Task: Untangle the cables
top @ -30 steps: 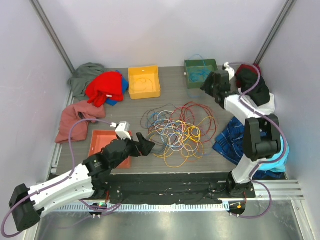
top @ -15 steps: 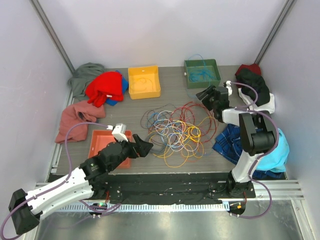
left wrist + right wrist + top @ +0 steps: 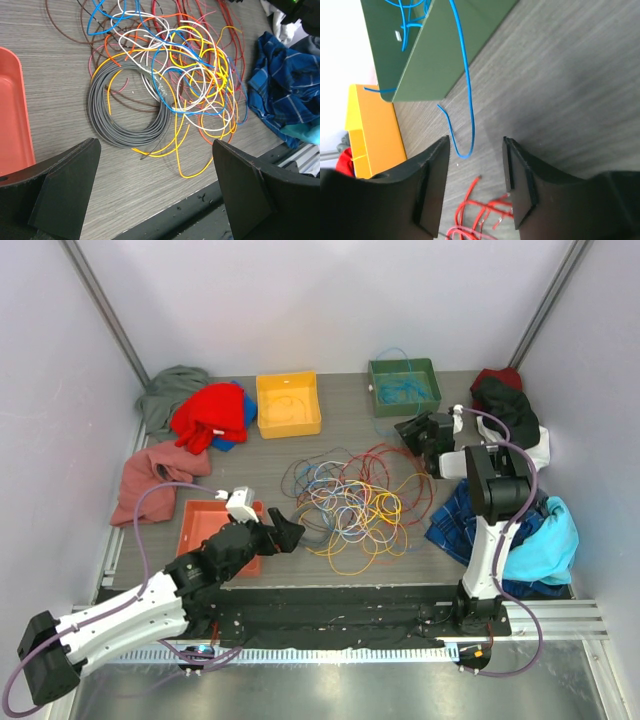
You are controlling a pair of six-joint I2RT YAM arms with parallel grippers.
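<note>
A tangle of cables [image 3: 352,502] in red, orange, yellow, blue, white and brown lies in the middle of the table. In the left wrist view a grey coil [image 3: 127,107] lies at the tangle's [image 3: 185,65] near left side. My left gripper [image 3: 288,531] is wide open and empty, just left of the tangle; it shows in its wrist view [image 3: 156,195]. My right gripper [image 3: 410,428] is open and empty at the tangle's far right, near the green bin [image 3: 403,386]. A blue cable [image 3: 465,80] hangs out of that bin [image 3: 445,55], and red cable ends [image 3: 480,210] lie between my fingers.
A yellow bin [image 3: 288,403] stands at the back centre, an orange tray [image 3: 200,530] at the near left. Red, grey and pink garments [image 3: 195,425] lie at the left, a blue plaid cloth [image 3: 468,512] and dark clothes [image 3: 505,400] at the right. The table's front edge [image 3: 210,195] is close.
My right gripper has come down and forward from beside the green bin to the tangle's far right edge. My left gripper has shifted slightly, staying open by the tangle.
</note>
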